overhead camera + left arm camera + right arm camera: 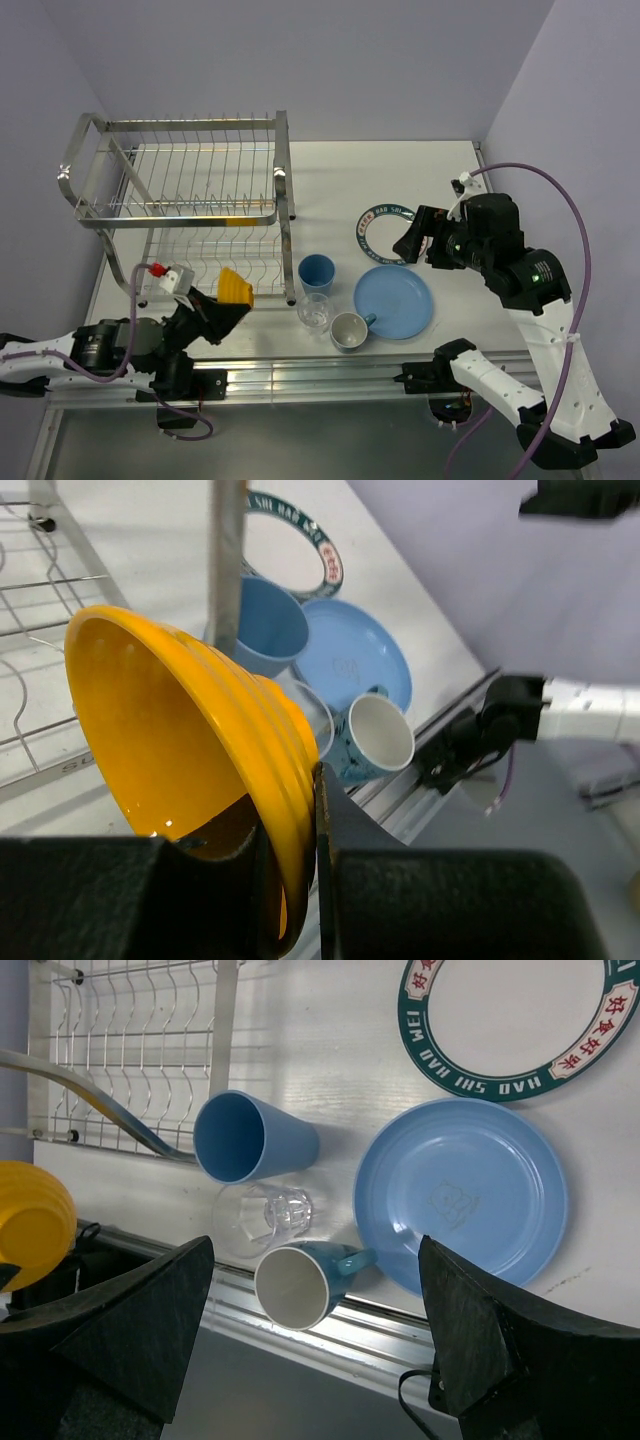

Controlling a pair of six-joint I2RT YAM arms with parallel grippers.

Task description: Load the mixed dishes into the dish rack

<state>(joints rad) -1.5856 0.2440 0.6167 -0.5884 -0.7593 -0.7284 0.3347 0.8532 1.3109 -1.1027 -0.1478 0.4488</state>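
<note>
The small yellow-orange ribbed bowl [236, 288] is up on its edge and off the table, its rim pinched between the fingers of the left gripper [222, 310]. That hand is clenched on the bowl. In the left wrist view the rim runs straight down into the nip of the jaws, one dark finger inside the bowl and one against its ribbed outside. From above, the bowl sits at about 1 o'clock from that gripper, right at the front edge of the lower tier of the big two-tier chrome wire dish rack [190, 124], just beside its front right post. Whether it touches the wires, I cannot tell.

Moving out: at 3 o'clock from the bowl, just past the post, stands the blue tumbler [316, 272], upright and mouth up. At its 6 o'clock is the clear glass [314, 312], close beside it. At 4 o'clock from the glass is the light blue mug [349, 331], white inside, with its handle reaching to the edge of the large plain blue plate [393, 302], which lies flat on the white table [400, 170].

At 12 o'clock from the blue plate lies the white plate with dark patterned rim [372, 222], partly hidden under the right gripper [418, 238]. That one hangs in the air over the plate with its jaws spread wide and nothing between them, and its wrist camera looks down on the whole cluster of dishes.
</note>
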